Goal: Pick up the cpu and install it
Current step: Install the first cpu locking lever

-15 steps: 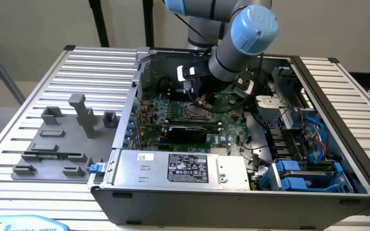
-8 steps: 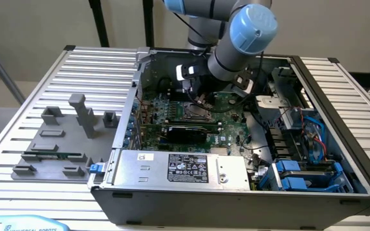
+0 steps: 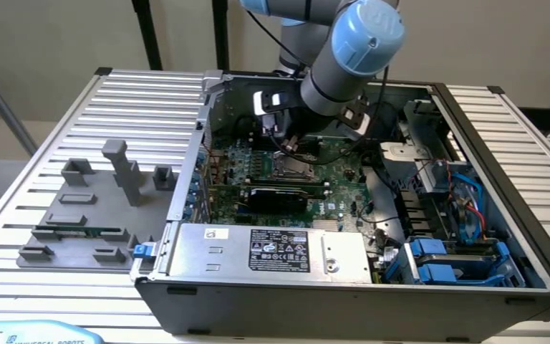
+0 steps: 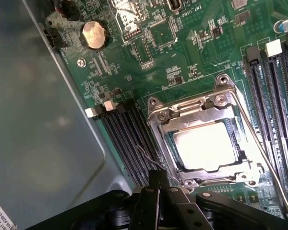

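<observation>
The cpu (image 4: 204, 146), a flat square chip with a bright silvery top, lies inside the metal-framed socket (image 4: 158, 120) of the green motherboard (image 4: 182, 57). The socket's metal frame surrounds it, and a thin wire lever (image 4: 259, 153) runs along one side. My gripper (image 4: 158, 176) is black and hangs just above the board at the socket's edge, shut, with nothing visible between its fingers. In the exterior view the arm reaches down into the open computer case, the gripper (image 3: 289, 140) sitting over the socket (image 3: 289, 166).
Black memory slots (image 4: 129, 139) flank the socket on both sides, and a coin battery (image 4: 94, 34) sits further off. The case's grey wall (image 4: 38, 134) is close by. Outside the case, a grey tray (image 3: 84, 215) of plastic blocks stands on the slatted table at the exterior view's left.
</observation>
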`<state>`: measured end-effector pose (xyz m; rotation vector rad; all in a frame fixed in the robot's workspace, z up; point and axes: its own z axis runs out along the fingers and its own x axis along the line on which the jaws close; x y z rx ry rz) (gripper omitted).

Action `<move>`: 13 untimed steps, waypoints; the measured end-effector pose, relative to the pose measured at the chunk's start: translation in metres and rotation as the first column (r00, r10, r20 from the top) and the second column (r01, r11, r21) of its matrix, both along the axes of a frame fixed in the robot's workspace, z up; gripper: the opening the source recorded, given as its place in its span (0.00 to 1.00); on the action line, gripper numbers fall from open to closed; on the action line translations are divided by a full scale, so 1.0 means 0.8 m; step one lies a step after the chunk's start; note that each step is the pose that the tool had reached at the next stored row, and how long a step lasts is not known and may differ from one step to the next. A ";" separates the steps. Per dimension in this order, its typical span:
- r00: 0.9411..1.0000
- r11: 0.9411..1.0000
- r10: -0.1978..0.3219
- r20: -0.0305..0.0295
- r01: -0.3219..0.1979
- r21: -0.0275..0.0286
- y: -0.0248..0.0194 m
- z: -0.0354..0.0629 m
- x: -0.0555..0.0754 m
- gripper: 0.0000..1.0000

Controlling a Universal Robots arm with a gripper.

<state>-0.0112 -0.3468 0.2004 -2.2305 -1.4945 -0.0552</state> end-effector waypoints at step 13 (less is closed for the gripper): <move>1.000 1.000 0.000 0.000 0.000 0.001 -0.0001 0.000 -0.001 0.11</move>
